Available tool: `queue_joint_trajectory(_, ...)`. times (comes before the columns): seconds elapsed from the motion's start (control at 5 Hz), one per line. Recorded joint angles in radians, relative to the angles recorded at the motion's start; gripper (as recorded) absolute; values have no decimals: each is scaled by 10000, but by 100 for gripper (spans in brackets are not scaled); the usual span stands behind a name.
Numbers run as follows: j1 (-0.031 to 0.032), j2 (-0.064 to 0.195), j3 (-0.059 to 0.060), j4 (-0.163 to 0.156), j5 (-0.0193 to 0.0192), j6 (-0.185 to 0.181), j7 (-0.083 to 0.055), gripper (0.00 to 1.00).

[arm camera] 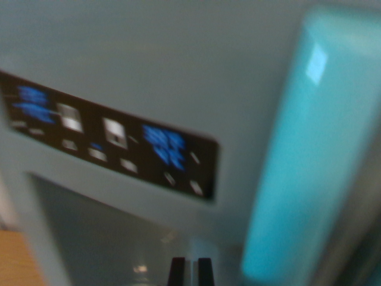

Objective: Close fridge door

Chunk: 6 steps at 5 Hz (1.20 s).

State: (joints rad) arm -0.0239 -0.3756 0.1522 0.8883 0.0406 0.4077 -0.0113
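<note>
The frame is blurred by motion. What carries everything here is the pale grey-green fridge door front (178, 65), filling most of the wrist view. Set directly on it, left of centre, is a dark, glossy rectangular control panel (113, 143), tilted so it slopes down toward the right, with blue lit readouts and small pale buttons too smeared to read. Below the panel a grey recess (101, 238) sinks into the door. Down the right runs a tall, shiny turquoise handle bar (309, 155).
</note>
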Motion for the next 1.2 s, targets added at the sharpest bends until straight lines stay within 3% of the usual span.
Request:
queue_joint_trajectory(0.2,0,0,0,0,0,0,0,100)
queue_joint_trajectory(0.4,0,208,-203,134,0,0,0,100)
queue_joint_trajectory(0.6,0,208,-203,134,0,0,0,100)
queue_joint_trajectory(0.8,0,548,-329,415,0,-1,0,100)
queue_joint_trajectory(1.0,0,548,-329,415,0,-1,0,100)
queue_joint_trajectory(1.2,0,709,-352,572,0,-1,0,100)
